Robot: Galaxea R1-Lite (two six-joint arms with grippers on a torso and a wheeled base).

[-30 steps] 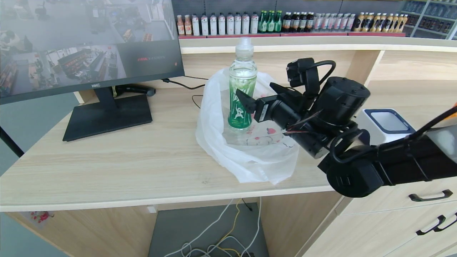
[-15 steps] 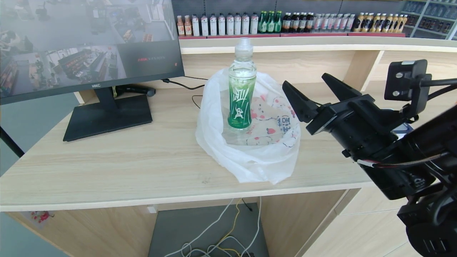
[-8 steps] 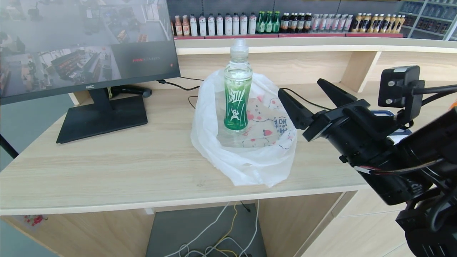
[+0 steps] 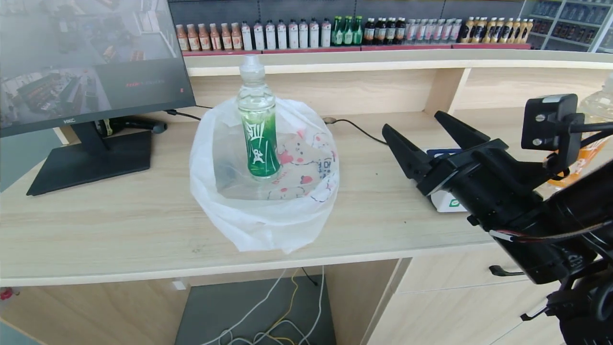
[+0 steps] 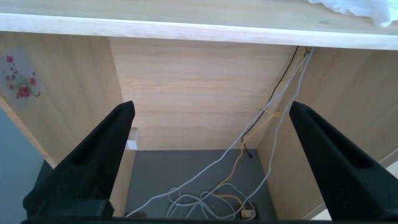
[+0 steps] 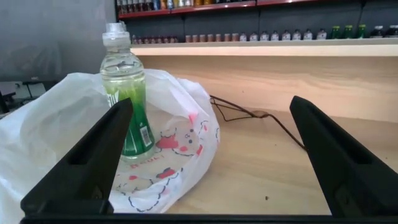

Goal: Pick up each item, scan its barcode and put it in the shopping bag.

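Hovering right of white plastic shopping bag (image 4: 215, 201), right gripper (image 4: 410, 120) spread wide, empty; upright clear orange-drink bottle (image 4: 598, 105) stands farther right, nearest this arm.

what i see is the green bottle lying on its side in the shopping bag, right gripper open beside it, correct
No: the head view shows the green bottle standing upright in the shopping bag, not on its side. The right gripper is open beside it.

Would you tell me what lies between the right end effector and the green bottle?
In the head view: the bag wall, bare counter and a black cable.
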